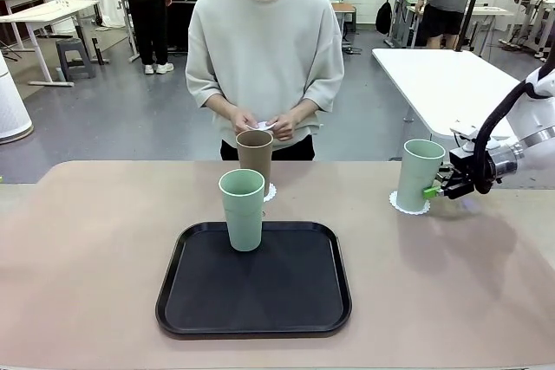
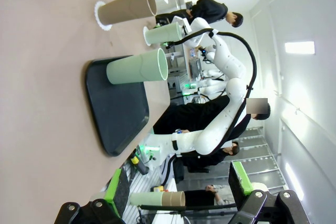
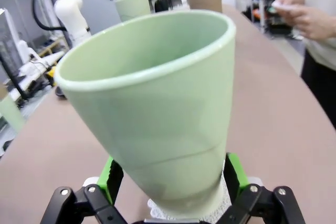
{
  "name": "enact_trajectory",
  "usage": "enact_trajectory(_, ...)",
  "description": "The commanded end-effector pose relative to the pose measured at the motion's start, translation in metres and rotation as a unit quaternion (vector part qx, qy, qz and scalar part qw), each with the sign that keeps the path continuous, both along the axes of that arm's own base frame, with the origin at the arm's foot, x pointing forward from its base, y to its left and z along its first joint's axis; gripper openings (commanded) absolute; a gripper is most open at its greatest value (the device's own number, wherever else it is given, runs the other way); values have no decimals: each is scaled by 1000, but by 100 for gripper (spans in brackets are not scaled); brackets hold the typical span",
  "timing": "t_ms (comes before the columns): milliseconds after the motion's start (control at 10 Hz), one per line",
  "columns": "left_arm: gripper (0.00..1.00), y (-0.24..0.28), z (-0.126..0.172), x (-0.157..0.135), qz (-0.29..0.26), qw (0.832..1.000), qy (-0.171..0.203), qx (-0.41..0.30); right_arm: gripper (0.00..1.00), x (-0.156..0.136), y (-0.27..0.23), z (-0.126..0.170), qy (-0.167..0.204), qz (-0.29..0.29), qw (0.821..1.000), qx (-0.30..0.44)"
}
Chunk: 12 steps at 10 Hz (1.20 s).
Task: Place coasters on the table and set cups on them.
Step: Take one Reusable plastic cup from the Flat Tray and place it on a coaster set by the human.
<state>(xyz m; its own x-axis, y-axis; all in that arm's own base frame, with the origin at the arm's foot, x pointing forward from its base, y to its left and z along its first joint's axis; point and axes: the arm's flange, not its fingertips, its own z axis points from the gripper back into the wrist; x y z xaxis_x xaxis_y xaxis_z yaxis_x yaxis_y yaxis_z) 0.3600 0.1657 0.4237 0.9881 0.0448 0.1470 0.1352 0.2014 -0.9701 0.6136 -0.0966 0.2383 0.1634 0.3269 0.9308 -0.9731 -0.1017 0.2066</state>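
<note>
A mint cup (image 1: pixel 419 173) stands upright on a lacy white coaster (image 1: pixel 408 206) at the right of the beige table (image 1: pixel 87 249). My right gripper (image 1: pixel 438 186) is open, its green pads on either side of that cup's (image 3: pixel 157 108) lower part. The brown cup (image 1: pixel 255 152) stands on another coaster (image 1: pixel 270 192) behind the tray. A second mint cup (image 1: pixel 242 210) stands on the black tray (image 1: pixel 253 301). The person's hands hold a white coaster (image 1: pixel 264 125). My left gripper (image 2: pixel 178 187) hangs open and holds nothing, far from the cups (image 2: pixel 137 67).
The person stands at the table's far edge, hands (image 3: pixel 307 20) over it. A white-topped table (image 1: pixel 451 84) stands behind at the right. Bare tabletop lies left of the tray and in front of it.
</note>
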Motion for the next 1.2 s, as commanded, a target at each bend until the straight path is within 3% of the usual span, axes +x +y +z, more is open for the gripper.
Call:
enact_trajectory(0,100,1,3,-1,3,1000,1,1,100,0,-6,8,10,1,999,-49)
enact_trajectory(300,100,1,3,-1,3,1000,1,1,100,-9,-29,22,17,-27,995,-96)
enact_trajectory(500,100,1,3,-1,3,1000,1,1,100,-31,-49,57,23,-60,981,-181)
enact_trajectory(800,100,1,3,-1,3,1000,1,1,100,-78,-29,157,39,-145,920,-363)
enact_trajectory(900,100,1,3,-1,3,1000,1,1,100,-91,-7,188,66,-171,899,-397)
enact_trajectory(1100,100,1,3,-1,3,1000,1,1,100,-113,49,240,128,-187,880,-418)
